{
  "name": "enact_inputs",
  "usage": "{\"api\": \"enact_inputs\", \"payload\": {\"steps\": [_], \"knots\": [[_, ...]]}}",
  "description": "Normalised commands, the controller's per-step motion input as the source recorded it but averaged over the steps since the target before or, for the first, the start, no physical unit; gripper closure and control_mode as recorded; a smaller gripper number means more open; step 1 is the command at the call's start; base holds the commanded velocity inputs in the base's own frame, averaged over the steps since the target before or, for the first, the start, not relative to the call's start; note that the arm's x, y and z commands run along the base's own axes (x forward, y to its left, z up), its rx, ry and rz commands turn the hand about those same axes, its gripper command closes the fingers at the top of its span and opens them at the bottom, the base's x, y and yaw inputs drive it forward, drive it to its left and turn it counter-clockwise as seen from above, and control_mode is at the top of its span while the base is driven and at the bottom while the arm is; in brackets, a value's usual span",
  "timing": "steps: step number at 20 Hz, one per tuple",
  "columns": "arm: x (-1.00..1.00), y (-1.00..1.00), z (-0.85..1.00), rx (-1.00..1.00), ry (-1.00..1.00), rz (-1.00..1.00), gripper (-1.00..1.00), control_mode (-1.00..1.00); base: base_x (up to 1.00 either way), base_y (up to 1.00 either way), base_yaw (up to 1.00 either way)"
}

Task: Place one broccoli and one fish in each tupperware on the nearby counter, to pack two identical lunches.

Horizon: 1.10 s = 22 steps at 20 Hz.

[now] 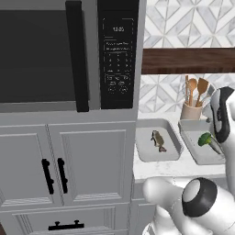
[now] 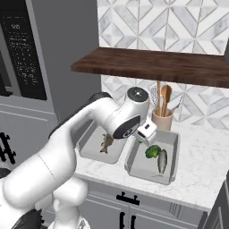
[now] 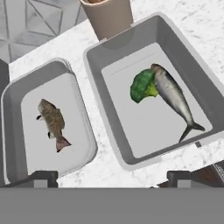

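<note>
Hand view shows the gripper (image 3: 111, 177) spread wide and empty above the right tupperware (image 3: 105, 52) holding broccoli (image 3: 142, 87) and fish (image 3: 175, 98) (packed); the left tupperware (image 3: 11, 113), fish-only (image 3: 52, 122), likely needs broccoli next.

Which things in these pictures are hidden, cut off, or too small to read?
- Left base view: the right pale-grey rectangular tray is partly covered by the white arm, and the grey fish can only partly be seen in it.
- Left base view: the microwave keypad labels are too small and blurred.
- Hand view: the tan utensil crock is cut by the top edge.
- Right base view: the brown fish in the left tray is partly behind the arm.
</note>
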Motion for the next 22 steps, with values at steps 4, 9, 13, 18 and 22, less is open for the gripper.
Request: {"api": "enact_inputs", "payload": {"steps": [4, 9, 13, 18, 22], "knots": [[-0.35, 0.90, 0.37, 0.00, 0.02, 0.20, -1.00, -1.00, 0.00, 0.00, 0.00], [-0.45, 0.64, 0.34, 0.00, 0.00, 0.16, -1.00, -1.00, 0.00, 0.00, 0.00], [-0.25, 0.38, 0.12, 0.00, 0.00, 0.07, -1.00, 1.00, -0.26, 0.42, 0.06], [0.00, 0.00, 0.00, 0.00, 0.00, 0.00, -1.00, 1.00, -0.13, 1.00, 0.06], [0.00, 0.00, 0.00, 0.00, 0.00, 0.00, -1.00, 1.00, -0.50, 0.96, 0.02]]}}
